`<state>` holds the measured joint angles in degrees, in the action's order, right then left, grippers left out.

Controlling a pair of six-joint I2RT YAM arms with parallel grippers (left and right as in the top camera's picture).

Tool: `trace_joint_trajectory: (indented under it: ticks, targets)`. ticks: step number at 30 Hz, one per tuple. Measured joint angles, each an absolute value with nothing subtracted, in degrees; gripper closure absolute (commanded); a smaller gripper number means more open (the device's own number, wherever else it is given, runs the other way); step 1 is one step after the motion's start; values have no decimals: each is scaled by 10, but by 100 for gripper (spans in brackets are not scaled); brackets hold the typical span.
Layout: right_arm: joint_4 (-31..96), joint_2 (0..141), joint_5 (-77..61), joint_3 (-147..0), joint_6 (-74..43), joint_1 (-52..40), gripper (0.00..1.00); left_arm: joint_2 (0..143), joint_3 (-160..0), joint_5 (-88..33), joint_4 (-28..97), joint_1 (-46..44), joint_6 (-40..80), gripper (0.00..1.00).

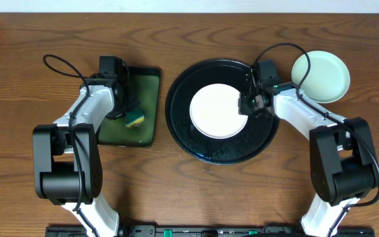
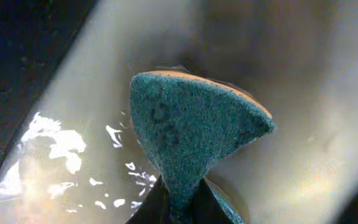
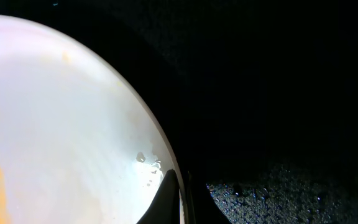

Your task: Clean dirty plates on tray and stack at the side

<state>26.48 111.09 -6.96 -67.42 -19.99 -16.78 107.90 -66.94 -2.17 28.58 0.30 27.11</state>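
Overhead: small round white plate (image 1: 216, 112) sits at the centre of the large round glossy black tray (image 1: 189, 141), with the right claw (image 1: 251, 104) at its right rim. Pale mint-blue round plates (image 1: 324, 78) are off the tray, far right on the brown wood-grain surface (image 1: 242, 197); can't tell how many. Left claw (image 1: 128, 112) is over the rectangular dark green tray (image 1: 149, 85), carrying a teal-and-yellow sponge (image 1: 135, 120).

Left wrist: claw pinched tight on the sponge's middle. Water is pooled on the green tray below.

Right wrist: claw nearly closed, clamped on the white plate's rim. Yellowish smear on the plate, droplets on the black tray.

Handling guess: plate is stiff, light, wet-slick and likely breakable. The rim is the only hold, so bite deep.
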Motion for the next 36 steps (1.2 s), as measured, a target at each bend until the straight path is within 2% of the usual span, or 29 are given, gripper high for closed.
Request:
trace_joint_trajectory:
  ticks: [2,4,5,7,9,15,18,28,36]
  targets:
    - [263,1111,-65,-674,-200,-172,98,1076,-669,-22,295,3,271,92]
    - [262,1111,-62,-674,-200,-175,91,1066,-669,-22,312,3,271,93]
    - [262,1111,-62,-674,-203,-176,84,1057,-669,-22,321,3,271,93]
    - [258,1112,-63,-672,-203,-178,81,1031,-668,-22,330,3,271,92]
    - [256,1112,-56,-672,-205,-186,83,992,-668,-22,332,3,271,92]
    - [254,1112,-42,-671,-207,-189,96,848,-668,-66,329,1,271,92]
    - [249,1112,-44,-671,-206,-189,97,819,-668,-103,330,-12,271,92]
    - [247,1112,-51,-671,-206,-189,99,855,-668,-160,318,-143,271,92]
    - [246,1112,-52,-671,-206,-189,99,945,-668,-166,239,-250,319,92]
